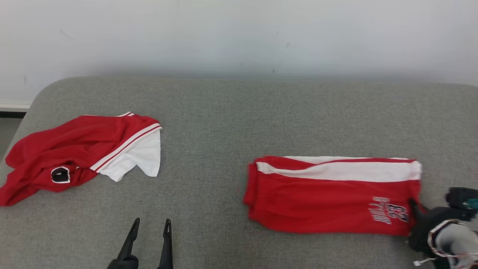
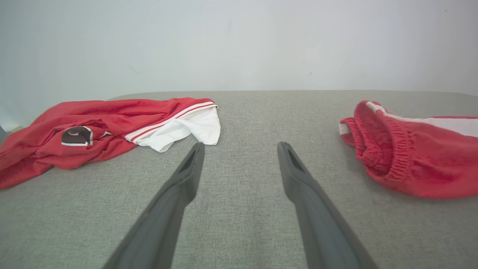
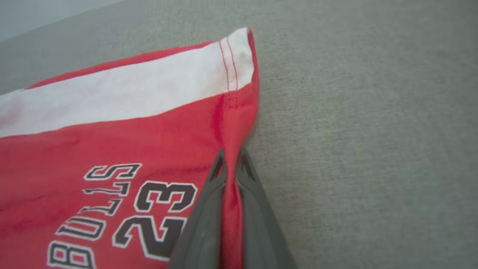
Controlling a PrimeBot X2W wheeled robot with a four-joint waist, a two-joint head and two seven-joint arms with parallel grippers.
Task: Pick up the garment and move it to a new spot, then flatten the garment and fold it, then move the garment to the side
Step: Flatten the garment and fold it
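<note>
The garment (image 1: pixel 328 198) is a pair of red shorts with a white stripe and "BULLS 23" lettering, folded into a long rectangle on the right of the grey surface. My right gripper (image 1: pixel 412 203) comes in from the lower right and is shut on the garment's right hem. In the right wrist view the red hem of the garment (image 3: pixel 112 142) is pinched between the closed fingers of that gripper (image 3: pixel 231 153). My left gripper (image 1: pixel 151 222) stands open near the front edge with nothing in it. The left wrist view has this gripper (image 2: pixel 241 147) low over bare fabric and the garment's waistband (image 2: pixel 410 160) off to the right.
A crumpled red and white jersey (image 1: pixel 74 149) lies at the far left of the grey padded surface (image 1: pixel 224 112), close to its left edge. The jersey (image 2: pixel 112 123) lies ahead and left of the left fingers. A pale wall rises behind the surface.
</note>
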